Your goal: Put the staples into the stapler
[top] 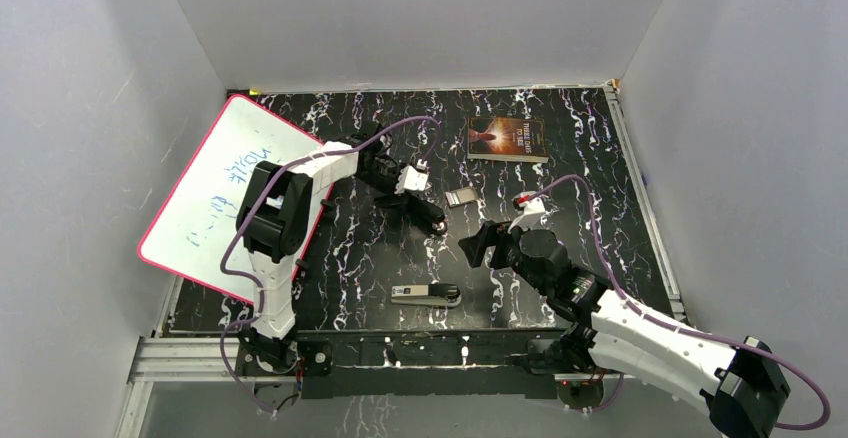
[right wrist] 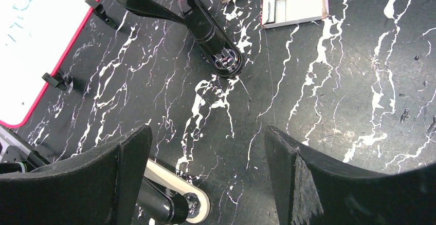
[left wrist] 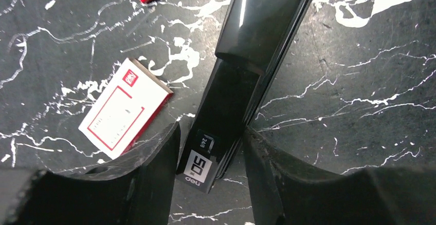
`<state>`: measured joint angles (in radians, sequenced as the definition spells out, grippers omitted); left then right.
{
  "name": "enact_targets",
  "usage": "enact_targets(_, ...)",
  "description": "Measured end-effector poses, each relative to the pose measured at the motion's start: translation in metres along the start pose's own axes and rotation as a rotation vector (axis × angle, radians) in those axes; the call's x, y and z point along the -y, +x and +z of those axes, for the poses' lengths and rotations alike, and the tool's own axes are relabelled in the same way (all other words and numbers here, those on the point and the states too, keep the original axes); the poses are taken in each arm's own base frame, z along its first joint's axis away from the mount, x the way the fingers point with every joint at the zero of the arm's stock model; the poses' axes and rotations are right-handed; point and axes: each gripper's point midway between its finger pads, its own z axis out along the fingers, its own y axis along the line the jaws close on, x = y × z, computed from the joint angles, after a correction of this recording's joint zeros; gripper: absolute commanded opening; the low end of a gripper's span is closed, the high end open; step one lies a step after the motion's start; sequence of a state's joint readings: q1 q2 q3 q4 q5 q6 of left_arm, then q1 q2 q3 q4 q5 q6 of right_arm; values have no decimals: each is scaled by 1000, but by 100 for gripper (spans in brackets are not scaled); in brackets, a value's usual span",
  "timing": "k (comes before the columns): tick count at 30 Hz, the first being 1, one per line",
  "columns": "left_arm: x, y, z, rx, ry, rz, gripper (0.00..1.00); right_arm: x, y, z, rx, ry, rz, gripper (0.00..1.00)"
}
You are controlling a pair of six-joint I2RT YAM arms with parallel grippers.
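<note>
The staples (right wrist: 301, 6) are lying in silvery strips in an open cardboard tray (right wrist: 325, 2) on the bench (top: 600, 218), untouched and near the black stapler (left wrist: 241, 81). That stapler is lying flat with its top looking shut, so I'd say the step in hand is getting hold of it, before any loading. The left jaws are standing about half open, straddling one end of it, with the pads (left wrist: 154, 168) right against its sides. Whether they are actually squeezing it I cannot tell. The right jaws are hanging wide open and empty over bare bench, near the tray. A red-and-white box sleeve (left wrist: 126, 107) is lying just beside the black stapler, and a second stapler (top: 427, 295) is sitting near the front edge, well apart. Next, I reckon, the left arm needs a firm hold so the top can be swung up and the channel exposed. The right arm then goes for a single strip, a thin thing calling for a careful pinch.
</note>
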<state>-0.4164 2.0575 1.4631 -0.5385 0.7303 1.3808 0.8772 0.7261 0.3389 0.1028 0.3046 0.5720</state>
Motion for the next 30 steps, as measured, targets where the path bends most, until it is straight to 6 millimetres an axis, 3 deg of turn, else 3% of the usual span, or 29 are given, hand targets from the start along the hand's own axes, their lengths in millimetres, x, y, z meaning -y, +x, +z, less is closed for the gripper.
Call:
enact_targets(6, 4, 5, -5, -53, -13, -52, 22, 1, -3, 1, 7, 15, 13, 86)
enact_targets(9, 10, 5, -5, -78, -31, -91, 20, 4, -7, 3, 30, 46, 58, 86)
enact_targets(17, 59, -12, 1, -132, -118, -378, 0, 13, -17, 22, 114, 151, 279, 85)
enact_targets(20, 75, -22, 8, -147, -160, -500, 0, 18, -13, 38, 108, 226, 355, 86)
enact_targets(26, 90, -34, 14, -93, -274, -748, 0, -2, -22, 69, 101, 221, 481, 86)
enact_targets(30, 106, -36, 10, -17, -350, -927, 0, -7, -10, 84, 62, 208, 527, 84)
